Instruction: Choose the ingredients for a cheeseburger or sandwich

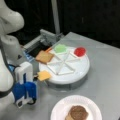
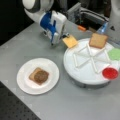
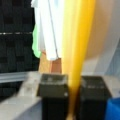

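While gripped by claw (image 2: pixel 64 37), cheese (image 2: pixel 70 41).

A grey table (image 2: pixel 22 47) bears a white tray (image 2: pixel 82 75) and plate (image 2: pixel 25 85).

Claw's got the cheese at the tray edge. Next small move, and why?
Probably carry it toward the paper plate: the claw is shut on the cheese, held at the white tray's rim, and the plate's toast and patty have no cheese.
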Robot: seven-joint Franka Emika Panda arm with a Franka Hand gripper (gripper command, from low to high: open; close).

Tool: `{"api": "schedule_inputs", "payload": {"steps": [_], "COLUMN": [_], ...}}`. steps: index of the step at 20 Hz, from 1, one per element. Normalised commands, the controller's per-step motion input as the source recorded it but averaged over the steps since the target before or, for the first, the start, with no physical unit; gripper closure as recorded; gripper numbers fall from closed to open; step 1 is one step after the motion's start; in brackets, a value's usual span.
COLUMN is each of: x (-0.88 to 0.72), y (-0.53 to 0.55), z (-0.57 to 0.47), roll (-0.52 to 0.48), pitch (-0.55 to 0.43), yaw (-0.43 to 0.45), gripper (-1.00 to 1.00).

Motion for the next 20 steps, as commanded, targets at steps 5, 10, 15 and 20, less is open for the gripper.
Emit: {"api": "schedule_inputs", "payload": {"steps": [5, 10, 15, 20], "x": [0.38, 0.69, 0.90, 0.88], "y": [-0.07, 0.02, -0.05, -0.24], "z": [0.34, 0.27, 0.11, -0.09], "roll": [-0.099, -0.117, -0.070, -0.020], "pitch": [0.135, 0.129, 0.124, 0.115], "yaw": [0.316, 0.298, 0.247, 0.226], "gripper": [1.00, 1.00, 1.00, 1.00]}}
